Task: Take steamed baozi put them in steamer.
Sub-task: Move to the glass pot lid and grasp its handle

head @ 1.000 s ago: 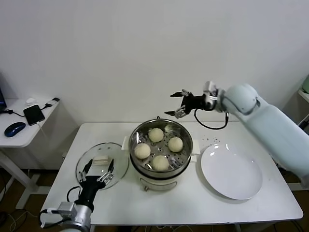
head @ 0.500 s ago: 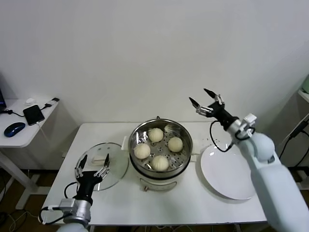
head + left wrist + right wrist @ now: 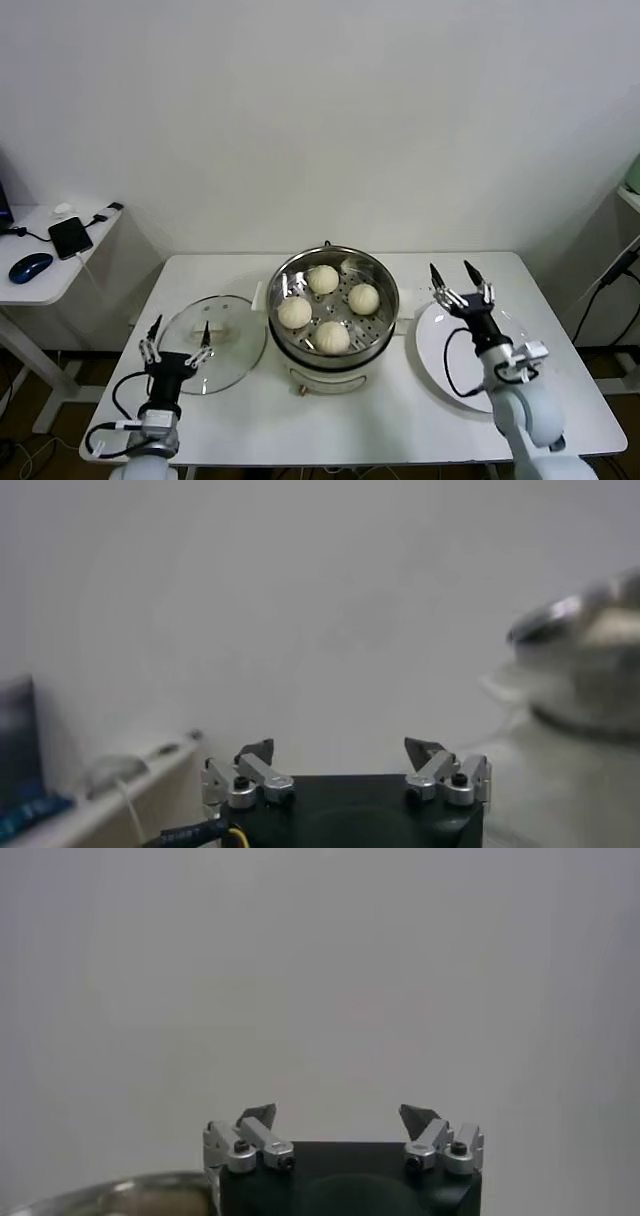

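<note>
The steamer [image 3: 333,300] is shiny polished steel on a smooth cream plastic base, and the buns [image 3: 329,306] inside look soft and matt. Glass lid [image 3: 212,343] is clear and glossy, plate [image 3: 478,356] smooth white, table [image 3: 400,420] plain matt white.

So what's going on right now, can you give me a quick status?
Left end effector and right end effector open, empty, at table sides. Four steamed baozi in steamer. Glass lid off. Nothing blocking.

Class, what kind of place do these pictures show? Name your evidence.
Probably a lab or office set up as a kitchen test station: a steamer on a plain white table, and a side desk holding a phone and mouse.
</note>
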Controlling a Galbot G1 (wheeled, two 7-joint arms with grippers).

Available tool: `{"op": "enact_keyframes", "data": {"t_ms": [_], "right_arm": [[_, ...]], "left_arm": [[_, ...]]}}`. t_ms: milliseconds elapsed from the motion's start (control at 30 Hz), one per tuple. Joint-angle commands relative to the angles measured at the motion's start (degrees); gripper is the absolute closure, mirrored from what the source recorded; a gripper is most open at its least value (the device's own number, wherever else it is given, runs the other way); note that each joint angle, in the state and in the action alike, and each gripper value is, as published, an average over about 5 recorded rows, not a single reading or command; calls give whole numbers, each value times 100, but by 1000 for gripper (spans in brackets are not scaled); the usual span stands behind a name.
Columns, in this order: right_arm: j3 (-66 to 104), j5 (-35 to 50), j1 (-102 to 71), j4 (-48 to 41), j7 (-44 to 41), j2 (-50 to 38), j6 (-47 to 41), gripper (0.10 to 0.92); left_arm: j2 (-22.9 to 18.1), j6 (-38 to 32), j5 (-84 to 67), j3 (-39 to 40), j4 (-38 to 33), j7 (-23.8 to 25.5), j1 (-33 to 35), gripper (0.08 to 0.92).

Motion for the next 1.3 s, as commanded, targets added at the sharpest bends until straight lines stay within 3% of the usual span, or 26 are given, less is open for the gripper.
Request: {"op": "enact_keyframes", "data": {"t_ms": [33,167,333,533,833,1300], "right_arm": [[252,251,-1101,192,342,-120,314,203],[252,294,-1152,183,337,-202,332,203],[245,300,-1143,147,322,-221,331,203],[242,286,-1097,53,319,-201,310,202],[238,237,-1006,-41,347,-162,273,203],[306,166,-1002,-115,367,-33,296,203]], "left_arm": [[624,-475,4599,-108,1010,-538,-469,177],[1166,75,5252,2,820,-162,-414,177],[1469,-105,5397,-17,929,250,-635,177],[1303,743,5211,320,747,216,-470,177],[930,1888,5488,1138,949,-227,-587,177],[737,1933,5794,1536,1791,-409,-1143,177]]}}
